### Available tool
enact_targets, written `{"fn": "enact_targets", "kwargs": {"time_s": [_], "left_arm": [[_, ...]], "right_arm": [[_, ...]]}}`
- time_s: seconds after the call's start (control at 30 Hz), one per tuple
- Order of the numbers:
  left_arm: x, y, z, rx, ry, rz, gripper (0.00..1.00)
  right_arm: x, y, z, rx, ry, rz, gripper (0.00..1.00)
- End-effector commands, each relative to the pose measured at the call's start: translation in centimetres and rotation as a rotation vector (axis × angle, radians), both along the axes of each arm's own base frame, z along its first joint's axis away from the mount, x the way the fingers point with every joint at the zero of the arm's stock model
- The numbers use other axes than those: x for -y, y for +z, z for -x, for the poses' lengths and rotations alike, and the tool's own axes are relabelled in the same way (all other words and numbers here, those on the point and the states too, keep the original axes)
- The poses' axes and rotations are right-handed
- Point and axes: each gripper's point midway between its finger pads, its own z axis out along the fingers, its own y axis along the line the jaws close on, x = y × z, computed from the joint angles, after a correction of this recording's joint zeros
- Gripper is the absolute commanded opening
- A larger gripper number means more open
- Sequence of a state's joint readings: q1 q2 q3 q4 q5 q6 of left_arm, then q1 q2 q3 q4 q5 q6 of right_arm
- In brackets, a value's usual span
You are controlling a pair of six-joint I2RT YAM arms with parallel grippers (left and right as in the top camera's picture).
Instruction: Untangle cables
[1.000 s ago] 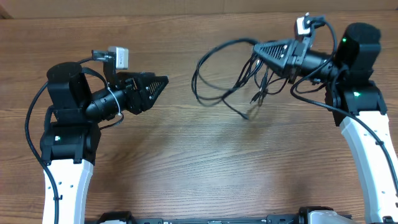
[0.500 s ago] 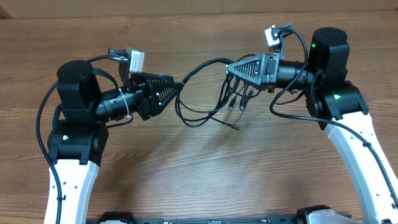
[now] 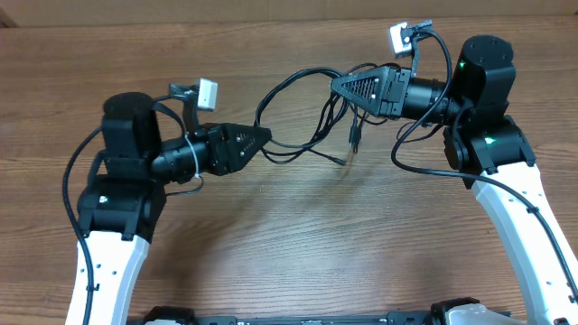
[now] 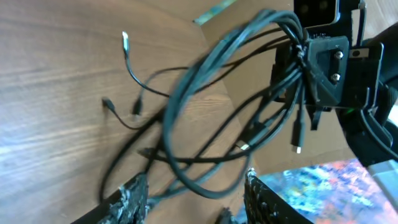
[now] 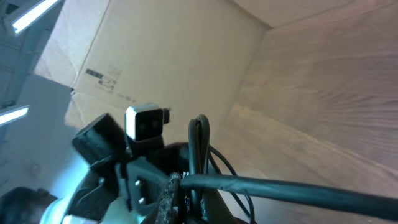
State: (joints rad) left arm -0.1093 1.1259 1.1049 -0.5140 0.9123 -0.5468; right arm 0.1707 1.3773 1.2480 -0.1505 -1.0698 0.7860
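1. Where the right gripper (image 3: 339, 86) clamps them, the cables (image 4: 205, 65) bunch above the table's (image 3: 271, 244) far right, and their loops stretch leftward, long axis left to right.
2. Plug tips (image 3: 352, 135) dangle toward the near side.
3. The right gripper's jaws are clenched on the bundle.
4. The left gripper (image 3: 266, 137) stands partly spread; loops pass between its fingers (image 4: 132, 198), unpinched.
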Motion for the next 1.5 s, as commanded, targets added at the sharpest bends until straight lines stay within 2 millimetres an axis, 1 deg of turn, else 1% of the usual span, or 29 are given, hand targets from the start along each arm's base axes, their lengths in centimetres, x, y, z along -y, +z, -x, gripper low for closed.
{"fn": "enact_targets", "kwargs": {"time_s": [0.0,0.13,0.23,0.3,0.33,0.37,0.4,0.43,0.47,0.6,0.63,0.67,0.7,0.73,0.77,0.8,0.87,0.97,1.07,1.17,1.3,1.37,1.4,1.47], "left_arm": [[0.6,0.4,-0.1,-0.074,0.051,0.036,0.5],[0.9,0.0,-0.3,-0.081,0.078,0.017,0.5],[1.1,-0.1,-0.4,-0.078,0.09,0.004,0.5],[1.1,-0.3,-0.6,-0.075,0.104,-0.008,0.47],[1.1,-0.4,-0.7,-0.074,0.113,-0.014,0.41],[1.1,-0.5,-0.8,-0.072,0.118,-0.019,0.3],[1.0,-0.5,-0.9,-0.072,0.125,-0.024,0.23],[1.0,-0.6,-0.9,-0.073,0.131,-0.029,0.11],[1.0,-0.7,-1.0,-0.073,0.135,-0.032,0.05],[1.0,-0.8,-1.1,-0.077,0.135,-0.034,0.04],[1.0,-0.8,-1.1,-0.077,0.135,-0.034,0.04],[1.0,-0.8,-1.1,-0.077,0.135,-0.034,0.04],[1.0,-0.8,-1.1,-0.076,0.134,-0.033,0.04],[1.0,-0.8,-1.1,-0.076,0.134,-0.033,0.04],[1.1,-0.8,-1.0,-0.076,0.125,-0.03,0.04],[1.2,-0.7,-0.9,-0.073,0.116,-0.027,0.04],[1.6,-0.3,-0.5,-0.061,0.08,-0.01,0.04],[2.6,1.2,0.3,0.0,-0.01,0.034,0.04],[3.3,2.6,0.9,0.06,-0.083,0.071,0.04],[3.6,3.2,1.2,0.086,-0.114,0.086,0.04],[3.6,3.3,1.4,0.101,-0.131,0.084,0.04],[3.6,3.3,1.4,0.102,-0.131,0.084,0.04],[3.6,3.3,1.4,0.104,-0.131,0.082,0.04],[3.6,3.3,1.4,0.107,-0.132,0.081,0.04]], "right_arm": [[0.3,2.0,0.2,0.113,-0.021,0.013,0.05],[0.2,2.0,0.2,0.109,-0.019,0.011,0.04],[-0.2,2.0,0.5,0.106,-0.004,0.009,0.04],[-0.7,2.0,0.8,0.106,0.01,0.008,0.04],[-1.0,2.0,1.0,0.106,0.019,0.008,0.04],[-1.3,2.0,1.2,0.107,0.029,0.007,0.04],[-1.5,2.0,1.4,0.107,0.035,0.007,0.04],[-1.8,2.0,1.6,0.107,0.044,0.006,0.04],[-2.1,2.0,1.8,0.107,0.055,0.006,0.04],[-2.8,2.0,2.4,0.108,0.077,0.005,0.04],[-2.8,2.0,2.3,0.112,0.076,0.006,0.07],[-2.8,1.9,2.3,0.113,0.073,0.008,0.12],[-2.6,1.7,1.9,0.103,0.052,0.015,0.57],[-2.4,1.5,1.6,0.095,0.033,0.022,0.96],[-1.9,1.1,1.1,0.093,0.002,0.04,1.0],[-1.6,0.7,0.7,0.094,-0.022,0.057,1.0],[-0.4,-0.9,-0.6,0.068,-0.103,0.117,1.0],[1.5,-3.4,-1.9,0.012,-0.21,0.209,1.0],[2.9,-5.3,-2.7,-0.008,-0.287,0.302,1.0],[4.4,-7.2,-3.2,-0.048,-0.367,0.394,1.0],[4.6,-8.1,-2.6,-0.083,-0.356,0.417,1.0],[4.1,-8.1,-2.1,-0.095,-0.323,0.403,1.0],[3.8,-8.0,-1.7,-0.102,-0.299,0.39,0.94],[3.4,-7.9,-1.3,-0.12,-0.274,0.371,0.79]]}}
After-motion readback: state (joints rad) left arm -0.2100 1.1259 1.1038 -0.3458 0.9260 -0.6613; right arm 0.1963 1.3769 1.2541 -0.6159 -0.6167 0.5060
